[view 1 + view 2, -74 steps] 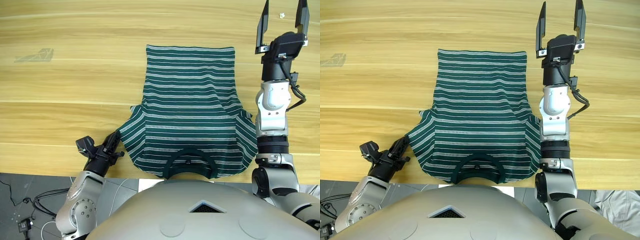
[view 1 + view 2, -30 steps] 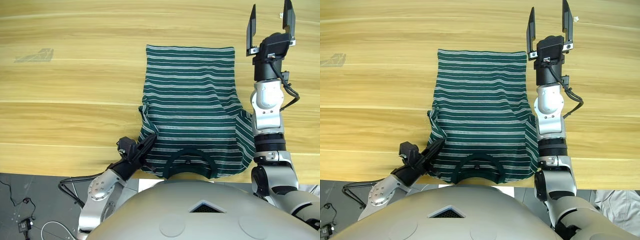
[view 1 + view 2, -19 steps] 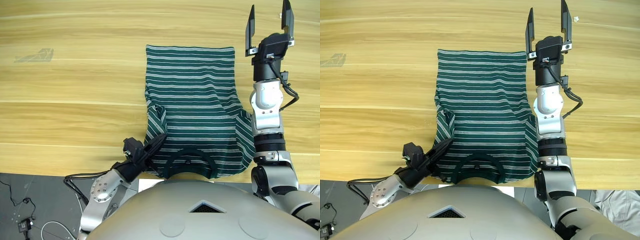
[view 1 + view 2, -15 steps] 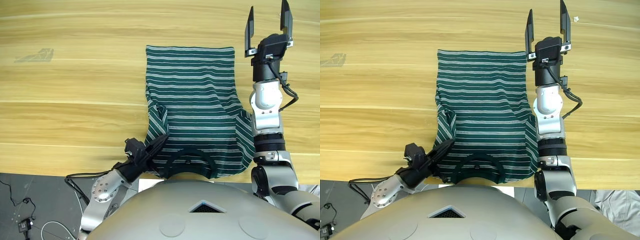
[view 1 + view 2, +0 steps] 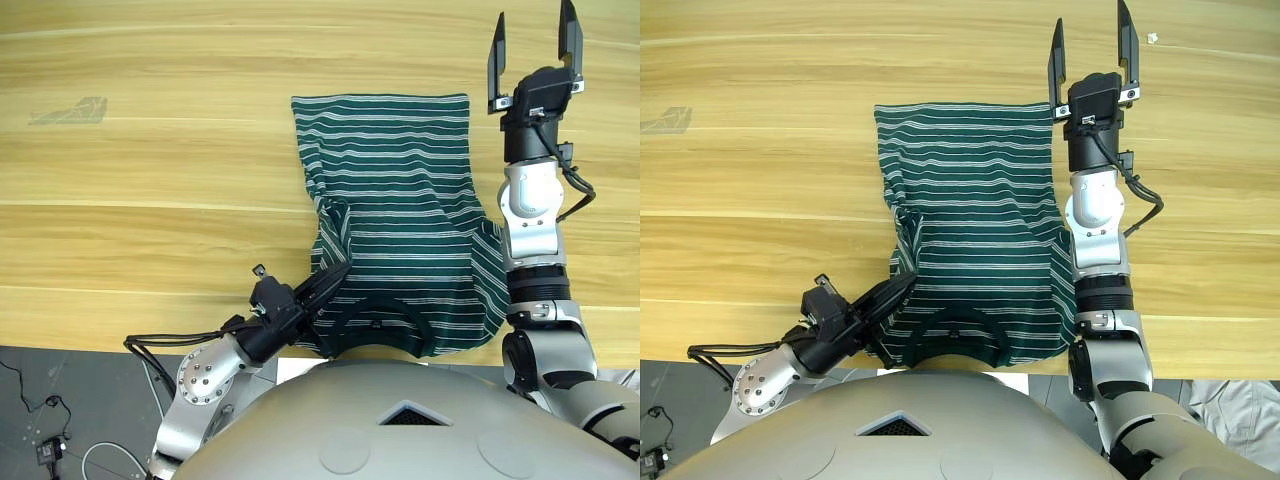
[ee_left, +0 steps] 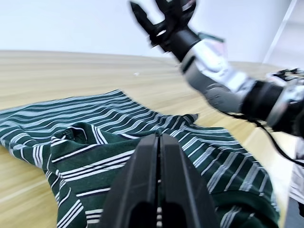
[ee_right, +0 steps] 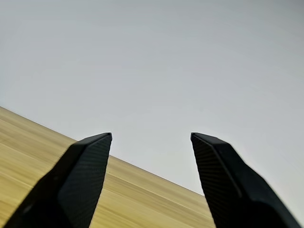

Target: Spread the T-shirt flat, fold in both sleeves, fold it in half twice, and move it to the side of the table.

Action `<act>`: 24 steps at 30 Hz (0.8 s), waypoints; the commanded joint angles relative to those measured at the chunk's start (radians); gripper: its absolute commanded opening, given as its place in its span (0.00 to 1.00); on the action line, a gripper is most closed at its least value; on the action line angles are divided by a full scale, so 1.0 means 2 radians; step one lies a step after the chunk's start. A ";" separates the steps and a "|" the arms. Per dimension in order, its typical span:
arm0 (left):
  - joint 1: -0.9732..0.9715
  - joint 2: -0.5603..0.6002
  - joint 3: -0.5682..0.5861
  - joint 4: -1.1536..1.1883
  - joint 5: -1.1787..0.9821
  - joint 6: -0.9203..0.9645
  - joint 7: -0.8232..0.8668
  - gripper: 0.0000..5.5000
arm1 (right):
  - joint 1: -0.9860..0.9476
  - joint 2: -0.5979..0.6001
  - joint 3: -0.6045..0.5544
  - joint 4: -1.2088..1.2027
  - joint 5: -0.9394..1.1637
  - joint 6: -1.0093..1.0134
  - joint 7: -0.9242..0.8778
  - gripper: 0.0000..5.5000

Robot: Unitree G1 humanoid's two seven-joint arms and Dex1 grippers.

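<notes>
T-shirt (image 5: 400, 190) sleeve (image 5: 330, 228) has folded further inward, pinched by the left fingers (image 5: 325, 283) (right fingers (image 5: 496, 62) splayed, empty); collar (image 5: 378, 303) beside the left fingers, length running toward the right ones.

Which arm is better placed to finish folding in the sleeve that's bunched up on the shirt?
Left. The left gripper is shut on the T-shirt by that bunched sleeve; the right gripper is open beside the shirt's far corner, touching no fabric.

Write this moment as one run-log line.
left gripper: shut on T-shirt, left sleeve bunched over body | right gripper: open, beside hem | right sleeve: unfolded
</notes>
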 commanded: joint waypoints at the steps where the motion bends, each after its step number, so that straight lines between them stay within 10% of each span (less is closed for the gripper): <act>1: -0.012 0.002 0.006 0.005 -0.006 -0.008 0.004 0.14 | -0.013 0.000 0.002 0.008 -0.003 -0.002 0.003 0.56; 13: -0.050 -0.027 0.034 0.024 -0.010 -0.012 0.065 0.38 | -0.001 -0.008 -0.005 -0.003 0.021 0.007 0.027 0.56; 19: -0.172 -0.082 0.226 0.074 -0.063 -0.009 0.207 0.38 | 0.122 -0.108 -0.056 -0.116 0.310 0.174 0.302 0.56; 24: -0.172 -0.128 0.242 0.110 -0.041 -0.022 0.253 0.38 | 0.261 -0.273 -0.145 -0.063 0.480 0.389 0.615 0.56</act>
